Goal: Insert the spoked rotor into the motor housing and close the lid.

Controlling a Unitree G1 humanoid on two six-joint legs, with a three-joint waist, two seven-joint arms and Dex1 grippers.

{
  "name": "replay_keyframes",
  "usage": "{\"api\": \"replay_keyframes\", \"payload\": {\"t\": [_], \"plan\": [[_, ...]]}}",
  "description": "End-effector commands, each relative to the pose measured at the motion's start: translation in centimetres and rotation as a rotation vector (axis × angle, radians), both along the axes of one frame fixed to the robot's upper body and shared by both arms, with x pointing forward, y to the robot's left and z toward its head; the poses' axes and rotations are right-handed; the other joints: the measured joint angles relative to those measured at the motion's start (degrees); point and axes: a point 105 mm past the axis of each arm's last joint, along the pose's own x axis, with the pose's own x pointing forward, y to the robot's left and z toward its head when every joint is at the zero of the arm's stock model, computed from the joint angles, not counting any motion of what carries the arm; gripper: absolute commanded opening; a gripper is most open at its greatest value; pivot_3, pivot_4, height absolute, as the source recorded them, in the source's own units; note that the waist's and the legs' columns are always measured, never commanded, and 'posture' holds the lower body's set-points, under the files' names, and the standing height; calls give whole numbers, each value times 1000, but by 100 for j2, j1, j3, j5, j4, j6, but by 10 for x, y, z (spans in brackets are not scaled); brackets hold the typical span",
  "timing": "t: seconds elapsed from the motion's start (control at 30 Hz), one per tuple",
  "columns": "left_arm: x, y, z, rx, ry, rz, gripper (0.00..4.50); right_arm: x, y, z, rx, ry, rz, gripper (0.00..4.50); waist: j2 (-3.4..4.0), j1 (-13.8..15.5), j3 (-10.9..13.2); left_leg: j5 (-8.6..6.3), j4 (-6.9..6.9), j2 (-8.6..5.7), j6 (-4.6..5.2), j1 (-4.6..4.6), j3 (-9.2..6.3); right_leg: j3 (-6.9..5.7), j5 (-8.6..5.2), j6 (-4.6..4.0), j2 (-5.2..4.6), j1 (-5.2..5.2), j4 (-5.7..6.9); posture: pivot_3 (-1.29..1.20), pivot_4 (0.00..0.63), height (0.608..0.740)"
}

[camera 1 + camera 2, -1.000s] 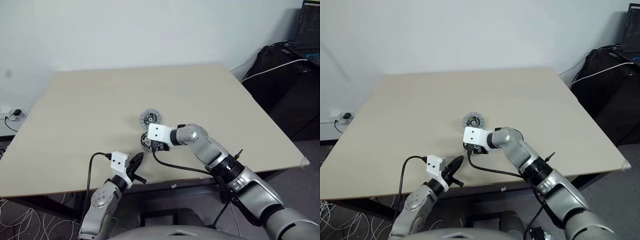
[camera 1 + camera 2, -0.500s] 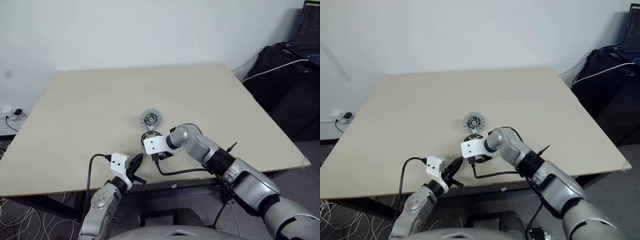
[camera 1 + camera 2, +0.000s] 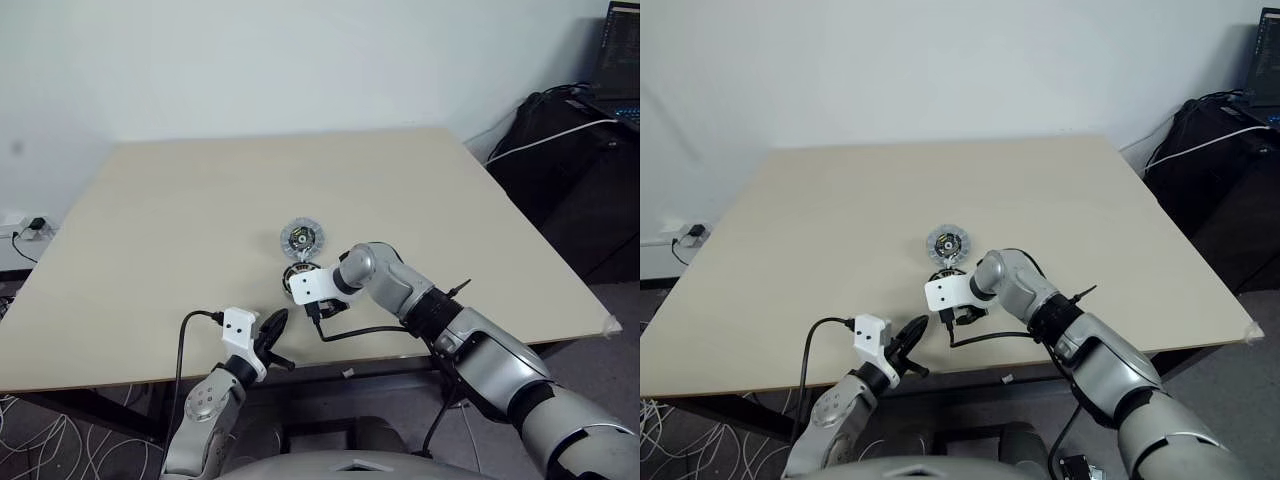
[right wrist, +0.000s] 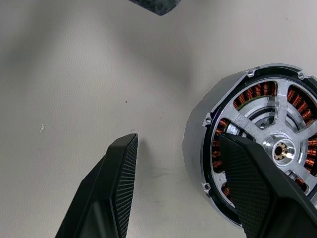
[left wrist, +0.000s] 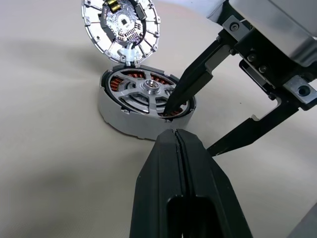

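Observation:
The motor housing [image 5: 130, 122] lies on the tan table [image 3: 180, 220], its copper windings showing between pale spokes. The spoked rotor [image 5: 148, 88] sits inside it, hub up. Just behind the housing, touching its far rim, the lid [image 5: 121, 25] stands tilted open with its ribbed face toward me. My right gripper [image 5: 193, 129] is open and straddles the housing's near wall. One fingertip [image 5: 172, 105] is down inside on the rotor and the other [image 4: 124, 148] is outside over the table. My left gripper [image 5: 174, 134] is shut and empty, hovering just short of the housing near the table's front edge.
A black cable [image 3: 360, 330] loops from my right wrist across the table's front edge. Beyond the table's right side are dark bags [image 3: 570, 150] with a white cable, and a laptop [image 3: 618, 50]. Bare tabletop surrounds the housing.
My right hand has dipped and tipped its fingers more steeply down; its white wrist block has slid toward the front edge, uncovering the housing. The left gripper has stayed put.

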Motion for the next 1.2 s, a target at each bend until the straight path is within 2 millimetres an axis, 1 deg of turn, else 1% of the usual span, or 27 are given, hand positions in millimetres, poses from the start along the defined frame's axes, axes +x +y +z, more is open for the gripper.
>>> {"api": "replay_keyframes", "payload": {"t": [0.03,0.17,0.2,0.27,0.47,0.5,0.8,0.93,1.0,1.1,1.13,1.17,1.2], "plan": [[3,-2,9,-6,-45,-4,0,11,-2,7,-4,-28,-24,2793,1,-5,0,0,0,0,0,2,0,0,0,0,0,1,0,0,0,740],[3,-3,9,-8,-44,-8,0,15,-5,4,-19,-22,-48,2793,1,-25,0,-1,0,1,-3,15,0,1,-4,6,2,12,1,0,0,740],[2,-3,9,-9,-43,-7,0,15,-5,4,-19,-21,-50,2614,1,-26,0,-3,0,1,-9,19,-1,1,-12,21,3,16,1,0,0,740],[2,-3,9,-11,-42,-6,0,16,-5,4,-21,-22,-52,2167,2,-23,-1,-9,0,1,-23,24,0,1,-12,22,1,21,4,0,0,740],[2,-3,9,-15,-41,-2,0,17,-5,4,-19,-26,-57,299,3,8,-3,-6,-1,-3,-18,24,0,1,-12,21,-2,22,1,0,0,740],[2,-4,9,-16,-41,-2,0,17,-5,3,-19,-26,-57,164,2,4,-3,-5,-3,-3,-17,24,0,1,-12,19,-2,21,0,0,0,740],[1,-5,9,-25,-36,-3,0,17,-6,3,-8,-21,-74,114,6,-1,-2,-8,-2,-1,-24,24,-1,1,-13,21,-1,20,3,0,0,740],[1,-5,9,-28,-32,-1,0,16,-2,6,56,2,-120,114,6,2,-2,-6,-2,-1,-20,24,-1,1,-13,21,-1,20,2,0,0,740],[0,-5,9,-28,-32,1,0,15,1,13,125,24,-163,114,5,11,-2,-6,-2,-1,-21,23,-1,2,-13,21,-1,19,2,0,0,740],[0,-5,9,-30,-30,5,0,13,4,28,256,63,-281,114,5,14,-2,-6,-2,-2,-19,10,-3,1,-13,20,-2,9,0,0,0,740],[0,-5,9,-31,-30,6,0,11,4,32,282,75,-309,114,5,14,-1,-5,-2,-2,-17,0,-5,0,-12,19,-2,0,0,0,0,740],[0,-5,9,-33,-28,7,0,7,2,36,306,88,-331,114,5,14,-1,1,-2,-3,-8,-10,-5,1,6,-2,-3,-11,1,0,0,740],[1,-6,9,-34,-27,7,0,4,1,40,328,102,-353,114,4,19,0,3,-4,-3,-3,-15,-5,1,16,8,-3,-17,0,0,0,740]]}}
